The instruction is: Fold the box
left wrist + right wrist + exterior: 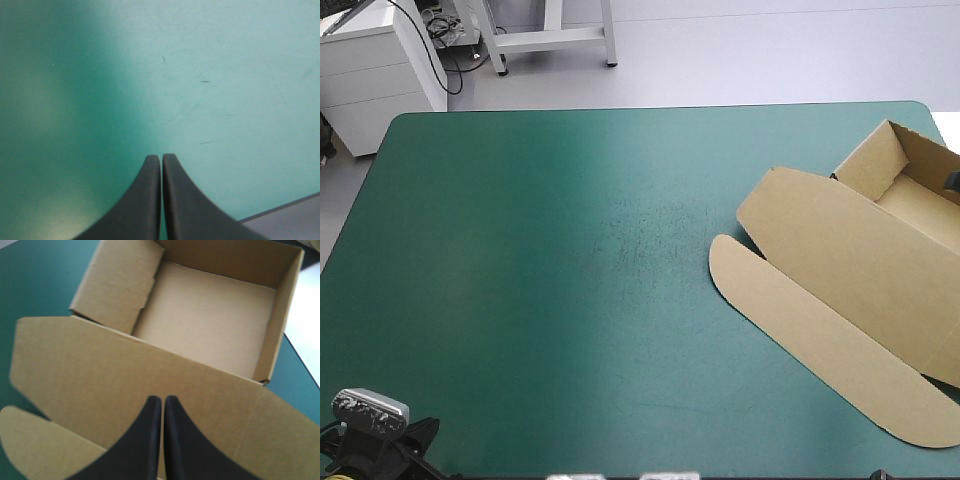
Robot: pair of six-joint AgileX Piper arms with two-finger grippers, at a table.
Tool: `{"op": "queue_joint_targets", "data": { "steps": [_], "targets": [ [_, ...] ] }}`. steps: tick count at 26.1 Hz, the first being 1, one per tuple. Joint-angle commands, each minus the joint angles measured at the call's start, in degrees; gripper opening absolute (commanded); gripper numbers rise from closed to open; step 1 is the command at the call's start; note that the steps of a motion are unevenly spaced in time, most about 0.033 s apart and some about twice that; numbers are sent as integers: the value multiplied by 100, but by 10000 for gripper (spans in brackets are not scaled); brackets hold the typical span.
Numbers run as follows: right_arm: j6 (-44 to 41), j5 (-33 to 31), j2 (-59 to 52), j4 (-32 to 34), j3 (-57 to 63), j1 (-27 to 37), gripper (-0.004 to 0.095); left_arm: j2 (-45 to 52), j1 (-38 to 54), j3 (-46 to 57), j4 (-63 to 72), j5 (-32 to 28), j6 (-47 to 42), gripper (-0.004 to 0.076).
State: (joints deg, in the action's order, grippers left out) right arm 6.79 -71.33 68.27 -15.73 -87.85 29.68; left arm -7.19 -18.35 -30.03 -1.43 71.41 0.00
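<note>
Operator: Checking status: where does the box (850, 270) sit, and how do both tools stand?

Technician: It sits at the table's right edge, on the teal-green cover (540, 260). It forms an open tray (210, 325) with raised walls. The lid (100, 365) lies flat toward the table's middle, its rounded flap (800, 350) outermost. The right gripper (163, 399) hangs over the lid, closed tip to tip and holding nothing. The left gripper (161, 157), likewise closed on nothing, is over bare cover near a table edge.

Operator: Recommended technique?

Technician: Judged from here, the tray looks formed. Push with the joined tips along a score line, never mid-panel. The brown corrugated board looks stiff and matte, and would likely buckle off-crease. Confirm the tucked side wall (117, 287) seats fully.
</note>
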Motion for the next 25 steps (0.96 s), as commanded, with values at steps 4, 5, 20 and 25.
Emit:
{"op": "queue_joint_targets", "data": {
  "steps": [4,5,20,25],
  "targets": [
    [10,-53,-2276,255,1380,-1785,-3,-87,-8,-122,11,-235,0,-8],
    [10,-53,-2676,255,1777,-1924,-3,-87,-8,-122,11,-235,0,-8],
    [376,127,-5506,382,5051,-2002,-5,-87,-8,-122,11,-235,0,-8],
    [414,161,-5772,368,5572,-2002,-16,-87,-8,-122,11,-235,0,-8]
  ]
}}
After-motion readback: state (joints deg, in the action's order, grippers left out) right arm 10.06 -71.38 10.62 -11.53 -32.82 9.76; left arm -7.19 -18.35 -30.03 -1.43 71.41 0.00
